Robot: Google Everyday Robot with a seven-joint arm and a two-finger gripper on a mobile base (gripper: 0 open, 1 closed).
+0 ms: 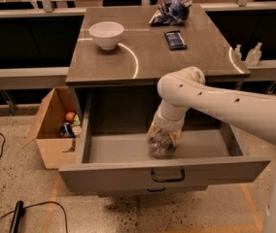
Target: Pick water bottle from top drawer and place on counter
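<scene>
The top drawer [123,172] is pulled open below the counter [152,62]; its front panel has a dark loop handle [167,175]. The water bottle [160,144], clear and crinkled, lies on the drawer floor right of the middle. My gripper [163,136] reaches down into the drawer from the white arm [225,108]. Its yellowish fingers [152,129] sit on both sides of the bottle's upper part and are closing on it. The bottle's cap end is hidden under the gripper.
On the counter are a white bowl [106,34], a blue crumpled bag [171,12] and a dark snack bar [175,39]. Two small pump bottles [253,54] stand on the rail at the right. An open cardboard box [55,130] sits on the floor left of the drawer.
</scene>
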